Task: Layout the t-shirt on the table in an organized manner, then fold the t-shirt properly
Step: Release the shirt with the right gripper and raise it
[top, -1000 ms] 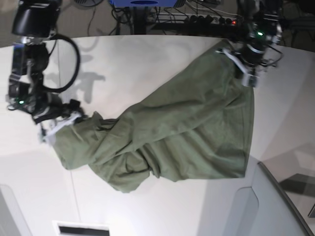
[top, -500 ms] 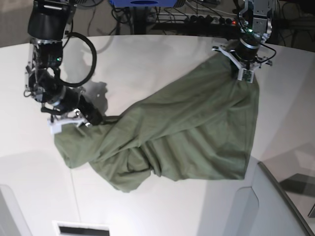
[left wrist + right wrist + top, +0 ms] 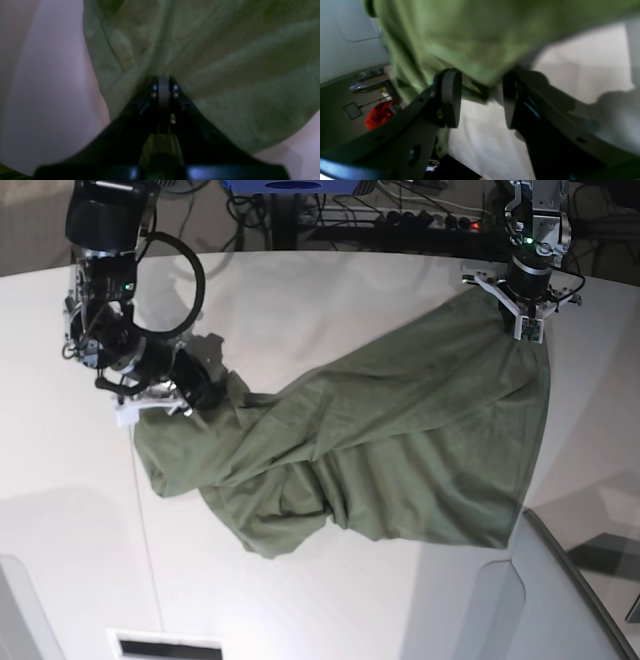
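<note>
Base view: t-shirt (image 3: 400, 450) rumpled on table (image 3: 300, 290) (white), left gripper (image 3: 527, 320) pinching it, right gripper (image 3: 165, 402) agape.

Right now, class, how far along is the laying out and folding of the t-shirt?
Early stage. Done: the t-shirt is pulled into a rough diagonal across the table. In hand: the left gripper is shut on a far corner; the right gripper is open around bunched fabric. Left: the near side is crumpled, so flattening and every fold remain.
</note>
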{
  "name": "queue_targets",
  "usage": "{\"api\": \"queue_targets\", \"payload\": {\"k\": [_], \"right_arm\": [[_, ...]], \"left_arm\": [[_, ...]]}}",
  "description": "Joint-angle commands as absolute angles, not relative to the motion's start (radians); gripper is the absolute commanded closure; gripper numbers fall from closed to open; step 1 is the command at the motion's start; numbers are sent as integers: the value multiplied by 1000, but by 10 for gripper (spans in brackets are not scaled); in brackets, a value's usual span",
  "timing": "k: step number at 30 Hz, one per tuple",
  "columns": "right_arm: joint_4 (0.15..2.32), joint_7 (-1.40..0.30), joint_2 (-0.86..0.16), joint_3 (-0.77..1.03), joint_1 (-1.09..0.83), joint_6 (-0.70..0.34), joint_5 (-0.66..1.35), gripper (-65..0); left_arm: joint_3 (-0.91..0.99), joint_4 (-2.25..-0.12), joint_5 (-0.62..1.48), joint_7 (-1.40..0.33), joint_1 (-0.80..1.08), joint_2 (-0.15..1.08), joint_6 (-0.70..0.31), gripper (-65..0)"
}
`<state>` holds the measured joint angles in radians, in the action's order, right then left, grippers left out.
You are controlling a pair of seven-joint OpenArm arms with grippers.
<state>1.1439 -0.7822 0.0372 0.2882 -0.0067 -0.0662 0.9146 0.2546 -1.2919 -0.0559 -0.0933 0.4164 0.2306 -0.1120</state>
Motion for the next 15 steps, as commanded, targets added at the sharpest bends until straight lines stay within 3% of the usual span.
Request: {"api": "queue_targets", "payload": {"k": [1, 6, 11, 15], "right_arm": [[1161, -779, 41, 286, 13, -81, 937, -251], [1162, -779, 42, 286, 7, -85, 938, -240], [1161, -782, 50, 285, 7, -85, 940, -128], [1161, -782, 65, 240, 7, -85, 940, -101]], "left_arm": [[254, -1287, -70, -157, 430, 237, -117, 0], [249, -1287, -70, -157, 430, 237, -117, 0], [255, -1287, -70, -157, 430, 237, -117, 0], [255, -1287, -70, -157, 430, 237, -117, 0]]}}
